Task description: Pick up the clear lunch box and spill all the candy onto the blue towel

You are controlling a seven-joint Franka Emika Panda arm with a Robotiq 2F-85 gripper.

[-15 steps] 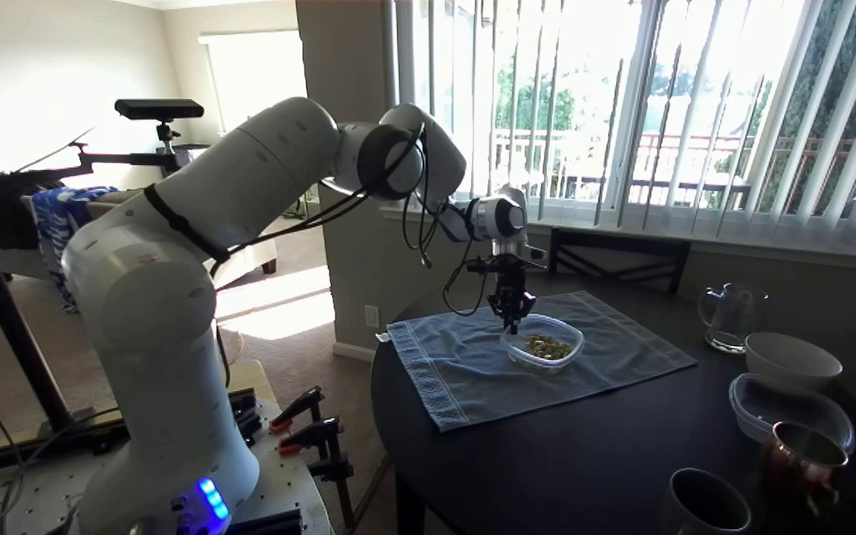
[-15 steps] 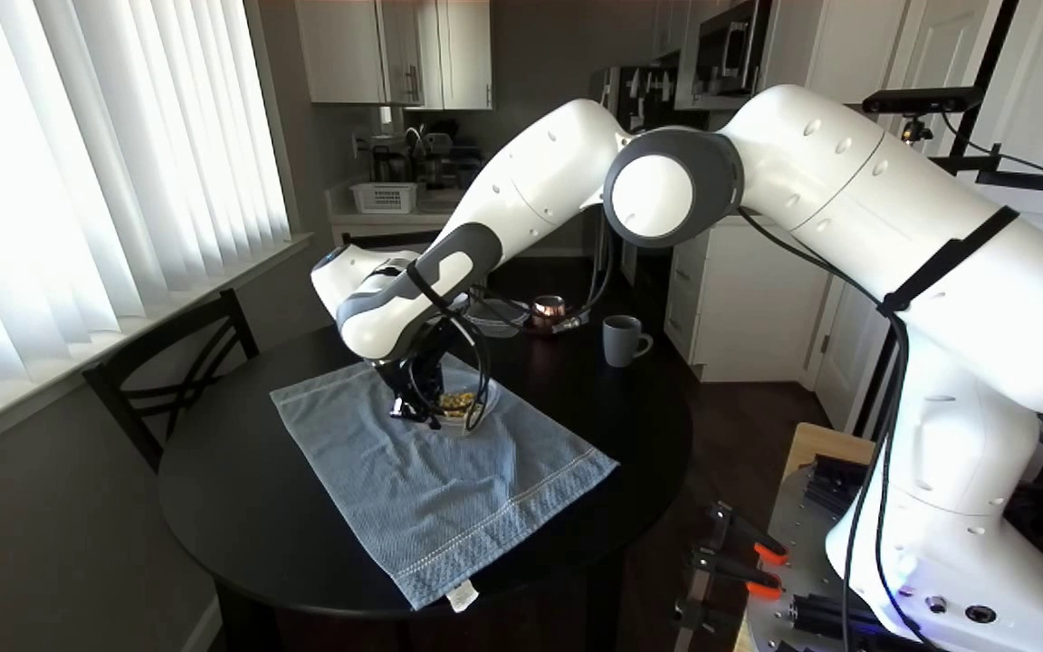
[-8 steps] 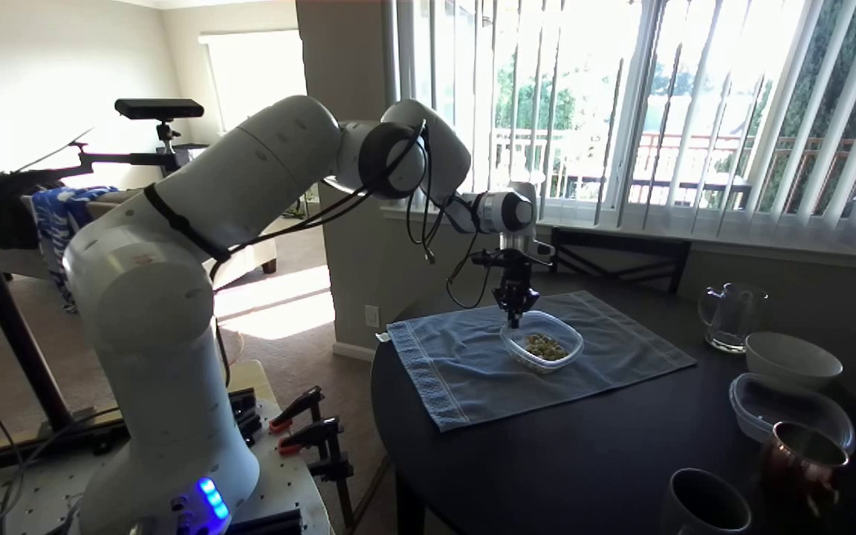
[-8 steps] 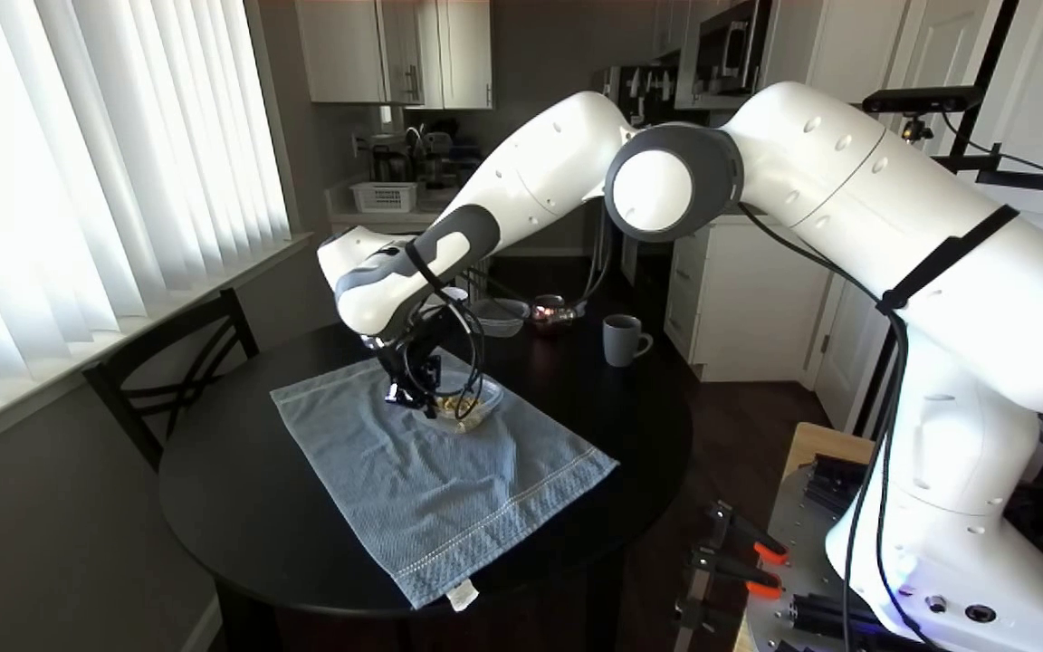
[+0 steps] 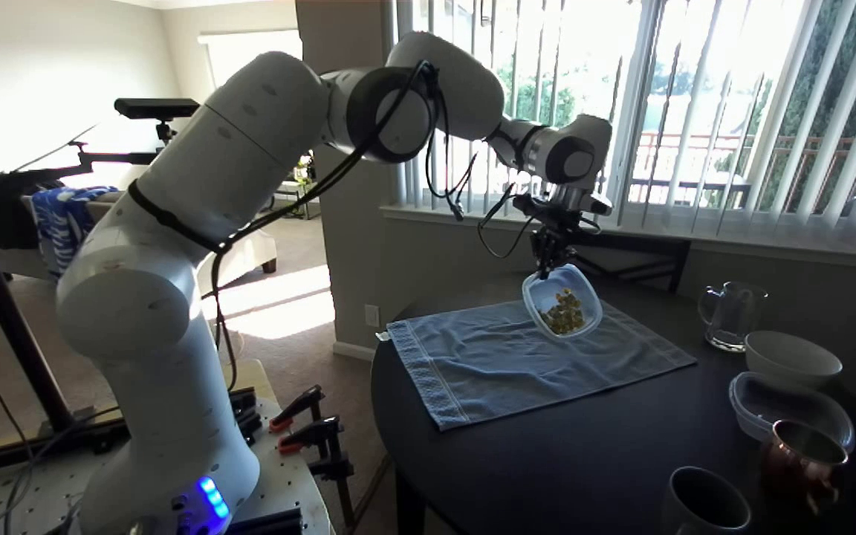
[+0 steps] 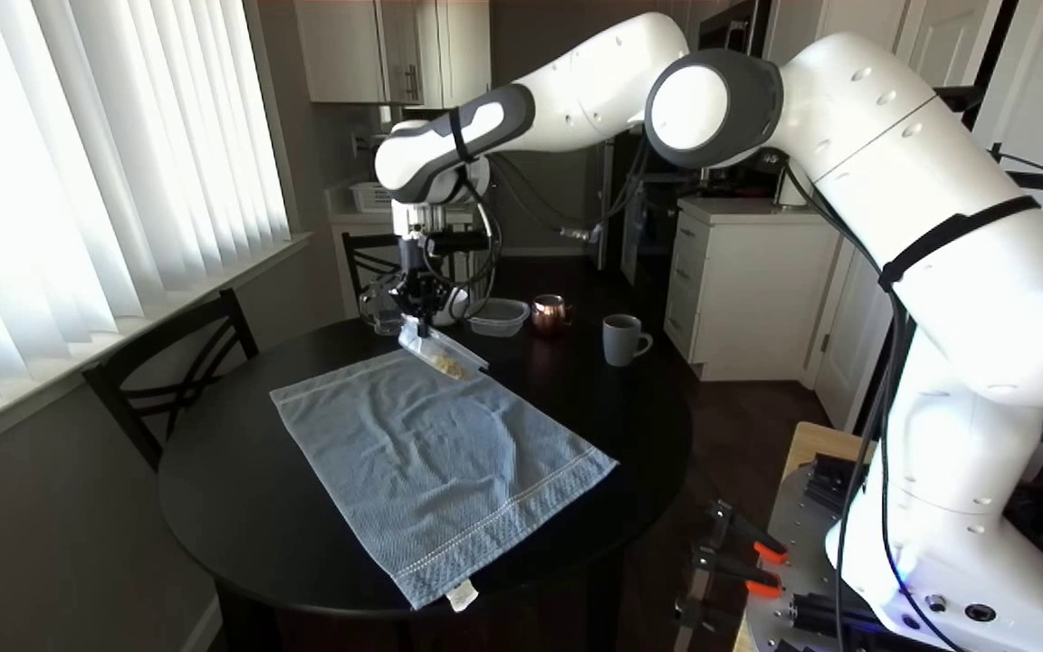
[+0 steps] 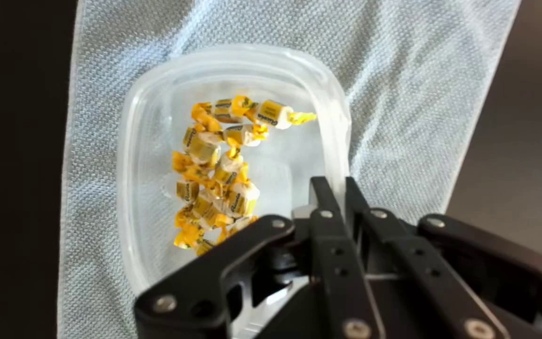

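My gripper is shut on the rim of the clear lunch box, one finger inside the wall and one outside. In both exterior views the box hangs tilted from the gripper, raised above the far part of the blue towel. The candy, in yellow-and-white wrappers, is inside the box, gathered toward the side away from the fingers. Part of it is hidden by the gripper in the wrist view. The blue towel lies slightly wrinkled on the dark round table; no candy shows on it.
At the table's other side stand a clear glass mug, a white bowl, another clear container, a copper mug and a grey mug. A dark chair stands by the window.
The gripper has risen and moved away from the robot's base with the lunch box, which stood on the towel before. The box has gone from level to tilted, and the candy has slid to its lower side.
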